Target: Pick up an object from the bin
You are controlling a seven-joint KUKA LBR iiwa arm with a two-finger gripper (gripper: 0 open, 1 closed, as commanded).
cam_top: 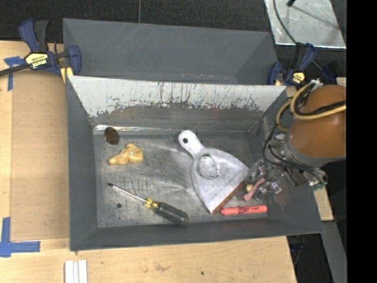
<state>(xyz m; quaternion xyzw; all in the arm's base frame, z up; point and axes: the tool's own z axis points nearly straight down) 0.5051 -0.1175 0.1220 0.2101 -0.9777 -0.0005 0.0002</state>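
The grey bin (82,175) holds a white dustpan (221,181) right of centre, a red marker (243,210) at lower right, a screwdriver (150,204) and a tan figure (126,155). The gripper (259,184) sits against the right wall, just above the marker; its grip cannot be told. Bare floor lies between figure and dustpan.

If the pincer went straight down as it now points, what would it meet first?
Probably the red marker just under it, or the brown edge of the white dustpan alongside; depth is unclear.
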